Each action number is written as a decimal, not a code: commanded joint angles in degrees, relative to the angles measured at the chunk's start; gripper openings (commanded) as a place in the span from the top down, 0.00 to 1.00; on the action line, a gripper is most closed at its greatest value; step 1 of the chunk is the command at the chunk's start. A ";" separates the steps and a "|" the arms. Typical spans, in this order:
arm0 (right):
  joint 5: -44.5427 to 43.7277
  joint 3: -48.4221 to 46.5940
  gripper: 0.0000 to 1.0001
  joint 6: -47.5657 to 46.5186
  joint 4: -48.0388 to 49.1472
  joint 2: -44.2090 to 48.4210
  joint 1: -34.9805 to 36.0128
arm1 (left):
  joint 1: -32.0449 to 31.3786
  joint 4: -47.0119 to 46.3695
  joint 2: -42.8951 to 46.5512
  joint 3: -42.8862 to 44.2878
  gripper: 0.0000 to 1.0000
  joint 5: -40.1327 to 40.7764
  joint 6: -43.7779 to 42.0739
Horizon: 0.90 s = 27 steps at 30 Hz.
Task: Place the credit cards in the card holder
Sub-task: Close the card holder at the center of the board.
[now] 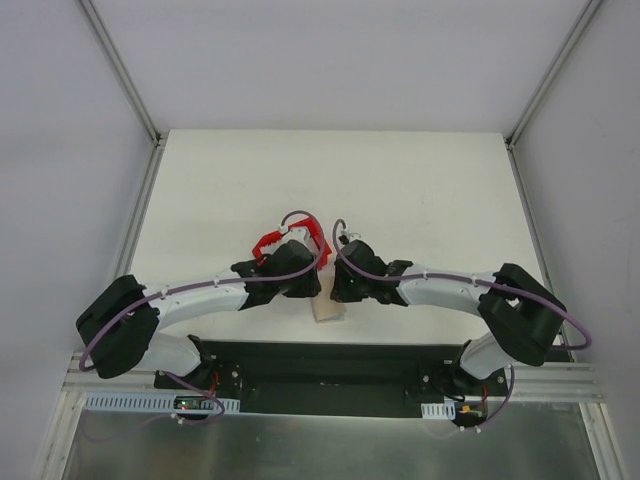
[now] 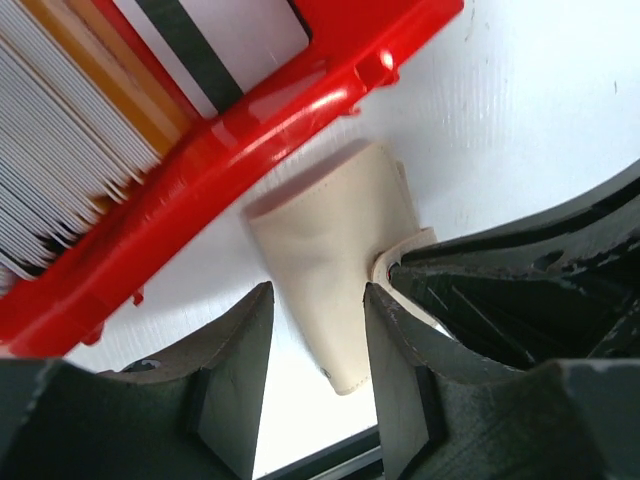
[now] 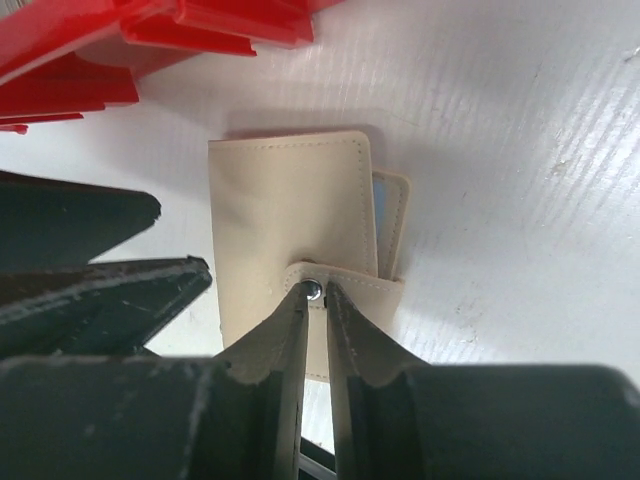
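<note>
Little is done so far: the credit cards point(image 2: 250, 30) sit in the red bin point(image 2: 280, 110), beyond the left gripper point(image 2: 318, 295), whose jaws stand apart with the card holder point(image 2: 320, 230) lying just ahead between them. The right gripper point(image 3: 314, 292) is pinched together on the holder's snap tab point(image 3: 355, 285), right at its fingertips. The holder looks folded, perhaps just unsnapped; opening it and loading every card remain

Red bin point(image 1: 268, 243) on white table point(image 1: 400, 180)
</note>
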<state>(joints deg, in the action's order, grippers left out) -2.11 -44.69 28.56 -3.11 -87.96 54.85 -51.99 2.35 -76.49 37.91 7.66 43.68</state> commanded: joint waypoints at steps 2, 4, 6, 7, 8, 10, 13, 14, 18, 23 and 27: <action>-4.04 1.88 0.84 0.62 0.48 2.27 -0.88 | 1.10 0.81 -2.96 3.22 0.60 0.34 -3.16; -4.48 2.93 0.84 0.62 1.52 3.50 -0.80 | 1.01 0.81 -4.45 3.57 0.60 -0.45 -3.34; -4.92 3.64 0.83 0.45 1.88 4.73 -0.97 | 1.01 0.73 -5.51 3.66 0.61 -1.24 -3.43; -4.92 3.82 0.83 0.45 1.97 5.08 -1.06 | 1.01 0.64 -5.86 3.66 0.61 -1.59 -3.60; -4.49 3.99 0.83 0.36 2.06 5.26 -1.15 | 0.92 0.55 -6.13 3.57 0.62 -1.86 -3.86; -4.39 4.34 0.83 0.36 2.06 5.69 -1.24 | 1.01 0.55 -6.30 3.31 0.62 -2.12 -4.22; -4.13 4.78 0.82 0.19 2.85 7.18 -1.32 | 0.92 0.55 -6.22 2.70 0.62 -2.12 -4.22; -4.31 5.05 0.82 0.10 2.94 7.80 -1.24 | 1.01 0.55 -6.22 2.52 0.62 -2.21 -4.04; -4.83 5.31 0.81 -0.52 2.85 9.30 -1.32 | 0.84 0.29 -6.13 2.61 0.62 -2.48 -4.04; -4.57 5.49 0.81 -0.43 2.85 8.95 -1.41 | 0.84 -0.33 -6.83 4.45 0.61 -3.26 -5.36; -3.69 4.79 0.81 -0.87 2.85 7.64 -1.94 | 0.84 -0.42 -8.41 6.12 0.61 -4.32 -6.24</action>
<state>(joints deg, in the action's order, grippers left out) -5.37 -39.48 28.49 -1.08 -80.49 53.63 -51.16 2.46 -83.64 41.04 4.80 39.62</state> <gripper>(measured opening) 0.189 0.392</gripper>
